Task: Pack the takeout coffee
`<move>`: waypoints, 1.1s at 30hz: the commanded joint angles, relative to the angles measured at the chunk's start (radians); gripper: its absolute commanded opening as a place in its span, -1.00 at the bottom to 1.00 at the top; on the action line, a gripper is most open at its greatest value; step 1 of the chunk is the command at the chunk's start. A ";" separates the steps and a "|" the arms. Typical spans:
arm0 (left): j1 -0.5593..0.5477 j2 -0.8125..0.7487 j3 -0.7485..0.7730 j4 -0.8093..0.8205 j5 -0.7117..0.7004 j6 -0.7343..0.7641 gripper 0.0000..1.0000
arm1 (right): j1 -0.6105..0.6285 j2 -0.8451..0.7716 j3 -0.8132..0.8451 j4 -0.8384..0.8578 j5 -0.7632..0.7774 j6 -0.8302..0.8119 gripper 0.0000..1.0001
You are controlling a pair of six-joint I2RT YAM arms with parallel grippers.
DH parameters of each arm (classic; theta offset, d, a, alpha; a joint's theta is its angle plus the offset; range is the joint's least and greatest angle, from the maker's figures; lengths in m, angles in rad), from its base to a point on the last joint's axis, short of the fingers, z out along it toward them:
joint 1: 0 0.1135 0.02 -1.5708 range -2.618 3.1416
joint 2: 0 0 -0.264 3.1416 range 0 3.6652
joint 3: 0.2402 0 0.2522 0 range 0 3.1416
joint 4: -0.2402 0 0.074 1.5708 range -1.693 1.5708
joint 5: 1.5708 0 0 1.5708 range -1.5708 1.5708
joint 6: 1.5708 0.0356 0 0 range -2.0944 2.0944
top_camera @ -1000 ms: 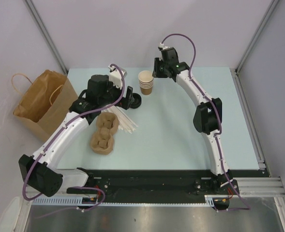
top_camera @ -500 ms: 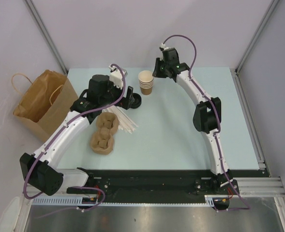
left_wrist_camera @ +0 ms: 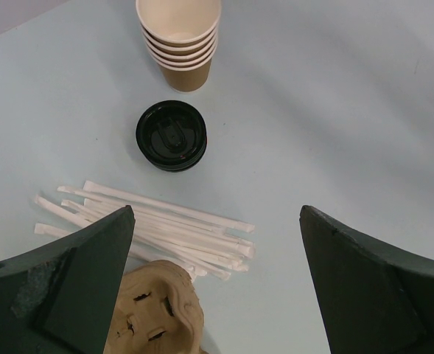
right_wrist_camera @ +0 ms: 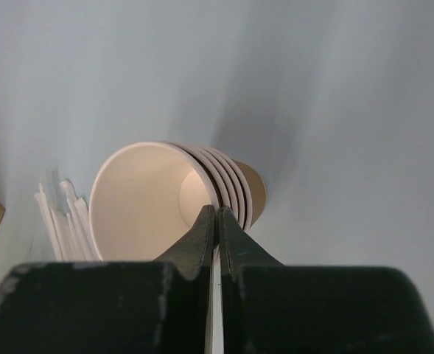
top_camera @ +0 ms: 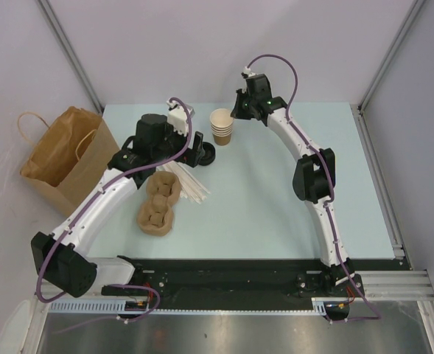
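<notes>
Pale blue table (top_camera: 275, 184) between lilac walls (top_camera: 202, 44), grey metal corner posts (top_camera: 69, 55).

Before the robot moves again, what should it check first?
1. Left gripper open: ok, its jaws are wide apart, with the black lids in front of it.
2. Right gripper open: not ok, its jaws are shut at the rim of the cup stack.
3. Right gripper holding a cup: cannot tell.
4. Any cup wearing a lid: not ok, the lids sit beside the stack.
5. Paper bag upright and open: ok.
</notes>
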 commanded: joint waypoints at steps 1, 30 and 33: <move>-0.006 0.006 0.031 0.016 -0.004 -0.019 0.99 | -0.003 -0.003 0.056 0.027 -0.017 0.023 -1.00; -0.004 0.026 0.059 0.006 -0.012 -0.027 0.99 | -0.018 -0.135 0.093 0.022 -0.048 0.058 -1.00; -0.004 0.026 0.059 0.006 -0.018 -0.027 0.99 | -0.023 -0.154 0.094 0.022 -0.051 0.061 -1.00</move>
